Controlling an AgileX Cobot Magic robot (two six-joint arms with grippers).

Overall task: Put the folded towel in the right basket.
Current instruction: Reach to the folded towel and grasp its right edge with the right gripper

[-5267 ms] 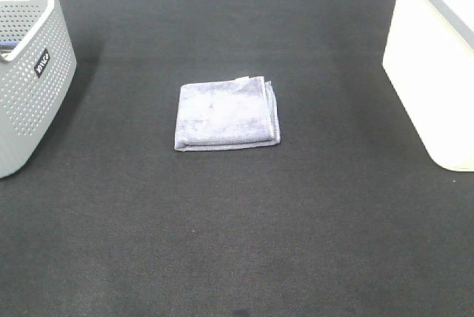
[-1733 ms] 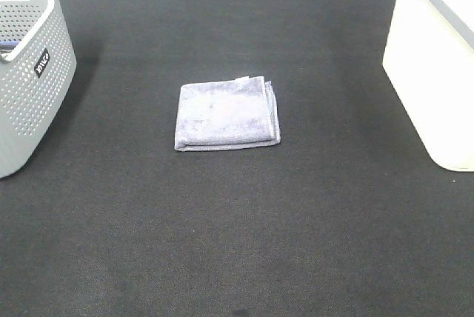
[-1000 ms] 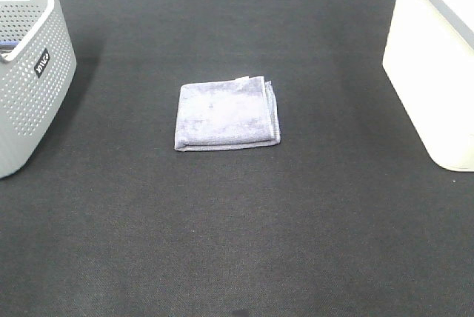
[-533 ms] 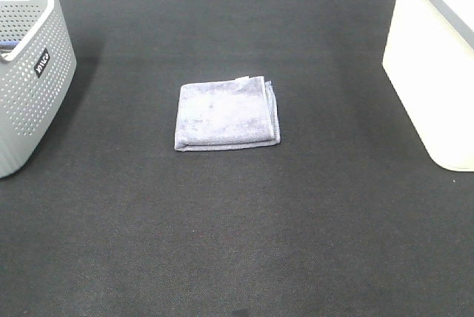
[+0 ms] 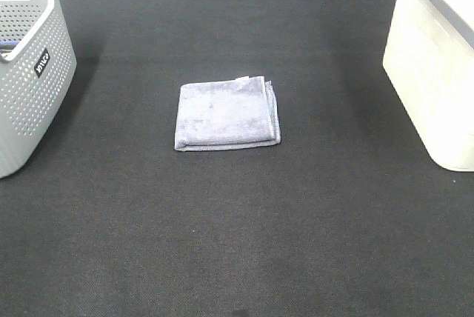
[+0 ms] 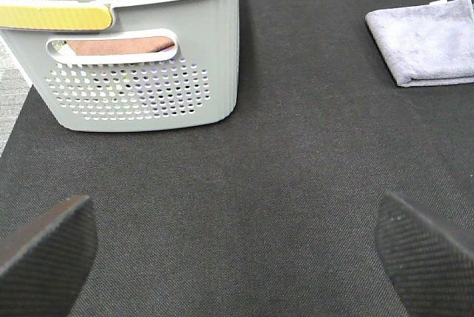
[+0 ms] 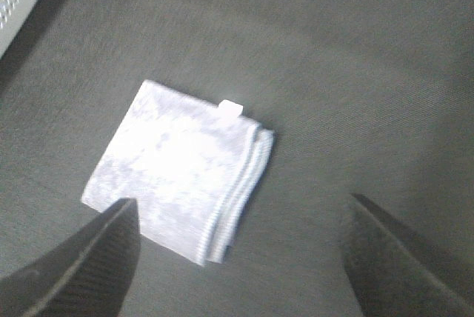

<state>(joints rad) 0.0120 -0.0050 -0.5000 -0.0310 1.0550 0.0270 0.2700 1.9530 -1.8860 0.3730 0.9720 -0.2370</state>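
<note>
Left wrist view: grey basket (image 6: 185, 72) holds brown cloth (image 6: 111, 45); folded towel (image 6: 426, 39) lies apart.

Left basket (image 5: 33, 87) and right basket (image 5: 429, 80) are cropped at the counter's (image 5: 237, 243) side edges; right wrist view shows the towel (image 7: 178, 176) blurred

The towel (image 5: 227, 115) lies flat on the mat (image 5: 237, 243), near its middle, between two baskets and well apart from both. The left basket (image 5: 29, 102) stands at the mat's left edge with cloths (image 6: 122, 44) inside it. The right basket (image 5: 433, 72) stands at the mat's right edge, opposite it.
</note>
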